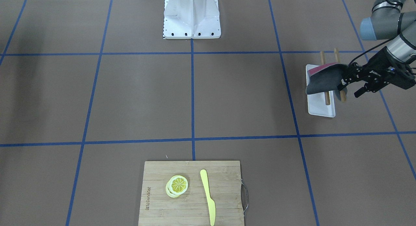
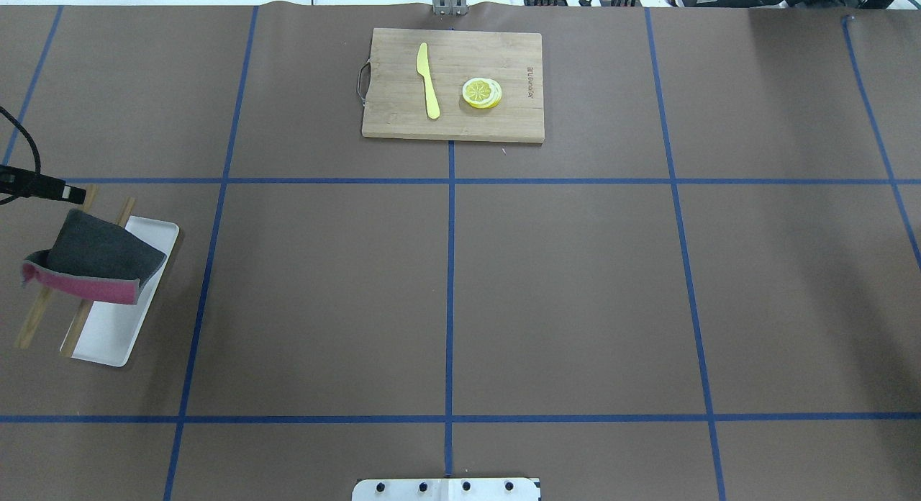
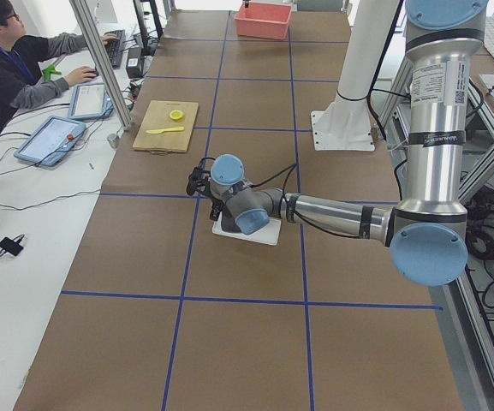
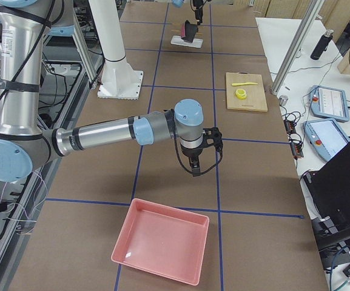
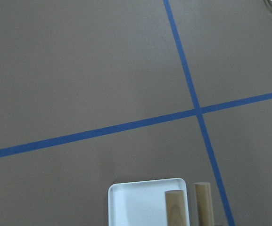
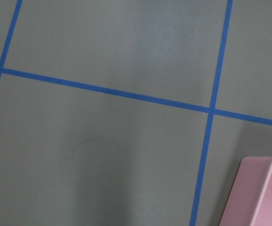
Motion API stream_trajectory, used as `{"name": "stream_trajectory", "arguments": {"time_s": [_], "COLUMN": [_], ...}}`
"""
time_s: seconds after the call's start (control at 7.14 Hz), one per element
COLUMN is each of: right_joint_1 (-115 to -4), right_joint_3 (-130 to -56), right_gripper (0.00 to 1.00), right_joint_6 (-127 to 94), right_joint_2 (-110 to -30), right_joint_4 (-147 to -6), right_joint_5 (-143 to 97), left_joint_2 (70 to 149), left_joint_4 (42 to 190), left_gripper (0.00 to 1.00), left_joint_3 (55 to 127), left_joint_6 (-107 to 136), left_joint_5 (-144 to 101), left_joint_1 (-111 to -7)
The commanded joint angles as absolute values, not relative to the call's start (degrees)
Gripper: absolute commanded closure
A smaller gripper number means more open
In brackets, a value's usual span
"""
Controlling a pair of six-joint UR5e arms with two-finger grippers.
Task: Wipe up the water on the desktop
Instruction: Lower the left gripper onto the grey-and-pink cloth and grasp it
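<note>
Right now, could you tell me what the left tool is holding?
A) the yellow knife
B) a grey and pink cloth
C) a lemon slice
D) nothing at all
D: the left tool is open and empty, and the cloth is draped over the sticks on the tray, while the knife and lemon lie on the board.
</note>
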State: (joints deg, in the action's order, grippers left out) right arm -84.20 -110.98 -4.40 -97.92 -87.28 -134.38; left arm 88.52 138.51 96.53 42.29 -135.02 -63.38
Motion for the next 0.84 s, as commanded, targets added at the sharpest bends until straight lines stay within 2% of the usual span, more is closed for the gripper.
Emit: {"name": "stream_trajectory", "arguments": {"time_s": [0.0,0.28,0.7], "right_joint_1": [-84.20,-84.20,-84.20], "right_joint_3": [-110.92,-110.83,-110.83], "right_gripper": [0.00,0.00,0.00], "right_joint_6": [-4.57,-4.57,-4.57], "right_joint_2": [-98.00,-97.91,-97.91], "right_joint_4": [-87.28,-87.36,-87.28], "right_joint_5": [-134.38,-134.30,-134.30], "left_joint_2": [86.76,84.73,84.81], "left_joint_4": [138.69,138.60,138.60], "left_gripper": [0.45,0.58,0.58], "left_joint_3": [98.42,100.11,99.76], "left_joint_6": [42.63,42.63,42.63], "left_joint_5": [-135.17,-135.09,-135.00], "left_joint_1": [-62.67,-62.67,-62.67]}}
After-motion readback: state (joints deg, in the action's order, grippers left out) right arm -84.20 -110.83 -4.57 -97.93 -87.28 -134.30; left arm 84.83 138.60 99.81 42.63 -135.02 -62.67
